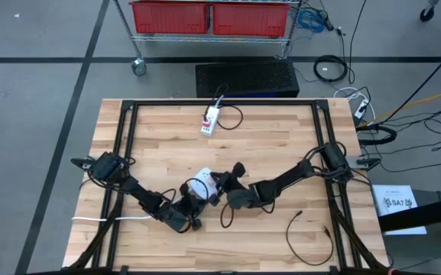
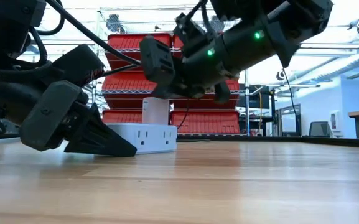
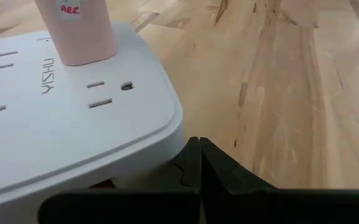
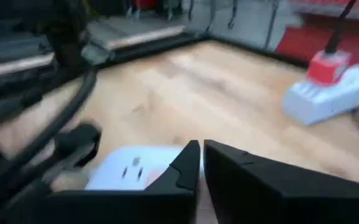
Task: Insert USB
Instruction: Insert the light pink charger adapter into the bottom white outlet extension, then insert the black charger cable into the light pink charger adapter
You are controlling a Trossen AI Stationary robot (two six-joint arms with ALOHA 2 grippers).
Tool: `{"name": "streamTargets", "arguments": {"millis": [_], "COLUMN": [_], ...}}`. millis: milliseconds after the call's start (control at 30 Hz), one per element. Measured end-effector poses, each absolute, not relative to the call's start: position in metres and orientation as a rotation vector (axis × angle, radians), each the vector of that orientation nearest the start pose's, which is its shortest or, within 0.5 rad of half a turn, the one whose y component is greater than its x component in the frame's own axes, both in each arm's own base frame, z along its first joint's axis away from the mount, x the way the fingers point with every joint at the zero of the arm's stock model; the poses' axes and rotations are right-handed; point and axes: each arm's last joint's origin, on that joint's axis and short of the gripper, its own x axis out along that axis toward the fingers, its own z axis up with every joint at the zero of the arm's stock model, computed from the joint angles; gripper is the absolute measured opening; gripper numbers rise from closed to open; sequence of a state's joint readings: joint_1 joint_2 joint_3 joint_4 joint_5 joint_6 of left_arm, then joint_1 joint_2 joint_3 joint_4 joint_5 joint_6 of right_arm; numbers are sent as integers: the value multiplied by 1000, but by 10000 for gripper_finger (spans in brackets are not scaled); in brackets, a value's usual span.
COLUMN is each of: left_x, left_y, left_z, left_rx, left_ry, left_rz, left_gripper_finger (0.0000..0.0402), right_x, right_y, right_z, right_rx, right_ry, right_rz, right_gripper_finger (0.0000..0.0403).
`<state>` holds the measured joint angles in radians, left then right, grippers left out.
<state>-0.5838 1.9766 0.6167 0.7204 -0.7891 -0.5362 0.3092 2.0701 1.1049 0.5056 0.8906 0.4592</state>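
A white power strip [image 1: 200, 186] lies flat on the wooden table, left of centre. A pale charger block [image 3: 76, 31] stands plugged into its top [image 2: 156, 111]. My left gripper [image 3: 199, 149] is shut, its tips low at the strip's corner [image 2: 126, 149]. My right gripper [image 4: 201, 152] is shut and reaches in from the right, hovering over the strip and charger [image 2: 167, 93]. A loose black cable [image 1: 306, 238] lies on the table's near right part. No USB plug shows between the fingers of either gripper. My left gripper meets the power strip at its rounded corner edge [image 3: 174, 142] with the shut fingertips. The fingers come in low, nearly level with the table, from its near-left side. The strip stays flat on the table. My right gripper sits just above the charger's top [image 2: 156, 101]; I cannot tell whether it touches.
A second white power strip with a red end [image 1: 211, 121] and its cord lies near the table's far edge. A black frame [image 1: 128, 114] borders the tabletop. Bare wood lies to the right of the strip and in the near middle. Red bins stand beyond the table.
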Motion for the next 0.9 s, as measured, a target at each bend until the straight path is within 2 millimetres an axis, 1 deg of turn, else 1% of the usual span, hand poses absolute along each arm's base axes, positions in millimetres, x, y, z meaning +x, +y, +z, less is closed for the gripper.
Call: {"name": "streamTargets", "arguments": {"millis": [100, 333, 433, 467, 533, 667, 733, 800, 900], "left_x": [266, 266, 265, 265, 265, 263, 262, 260, 256], "left_y": [-151, -151, -152, -153, -154, -159, -162, -167, -172], "left_z": [67, 67, 67, 67, 67, 68, 71, 75, 85], "left_rx": [-119, -125, -130, -134, -140, -160, -195, -220, -256], "left_ry": [422, 420, 426, 428, 435, 455, 473, 498, 538], "left_rz": [319, 319, 304, 296, 277, 214, 169, 105, 14], "left_gripper_finger": [0, 0, 0, 0, 0, 0, 0, 0, 0], "right_x": [399, 398, 395, 393, 387, 364, 344, 322, 286], "right_y": [104, 106, 110, 111, 113, 113, 113, 110, 105], "right_z": [129, 128, 138, 145, 168, 214, 235, 254, 264], "right_rx": [210, 215, 186, 174, 159, 108, 115, 192, 360], "right_ry": [260, 272, 273, 272, 250, 292, 330, 399, 602], "right_rz": [-649, -619, -601, -595, -596, -584, -574, -537, -505], "right_gripper_finger": [3, 1, 6, 9, 15, 23, 26, 29, 33]}}
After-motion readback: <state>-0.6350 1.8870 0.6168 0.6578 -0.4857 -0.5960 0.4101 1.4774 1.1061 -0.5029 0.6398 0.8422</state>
